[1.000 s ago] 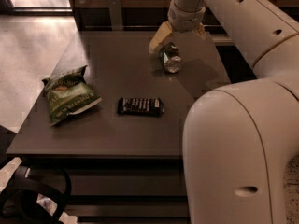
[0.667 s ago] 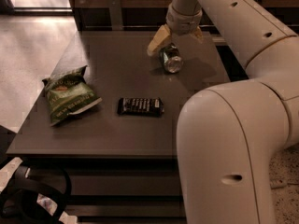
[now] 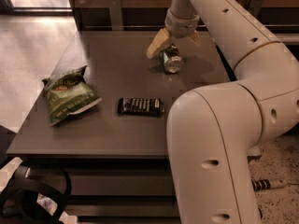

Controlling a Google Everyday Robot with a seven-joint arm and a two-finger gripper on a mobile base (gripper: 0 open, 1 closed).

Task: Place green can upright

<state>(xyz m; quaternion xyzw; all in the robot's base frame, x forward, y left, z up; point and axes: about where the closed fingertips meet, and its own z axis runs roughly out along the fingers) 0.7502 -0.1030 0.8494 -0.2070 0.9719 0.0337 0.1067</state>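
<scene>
Dark green with a shiny silver end turned toward the near edge, the green can (image 3: 171, 61) is seen lying on its side at the far middle of the counter (image 3: 112, 69). It is well apart from the candy bar (image 3: 140, 106) and from the chip bag (image 3: 70, 97) at the near left. Compared with a second ago, the can has not been shifted at all. The gripper (image 3: 174, 49) has stayed low over the can's far part, with only a slight settling to be made out. The larger change is in the arm (image 3: 219, 139), whose near links have been swung to the left and now bare more of the floor at the right. The jaws are held spread, with one finger seen to the left of the can and the other to its right. Whether either pad is touching the metal cannot be told. From this it is judged that the grasp has been lined up but not yet closed, so the task itself is hardly begun. The can has yet to be pinched, raised, tipped onto one silver end and released.
</scene>
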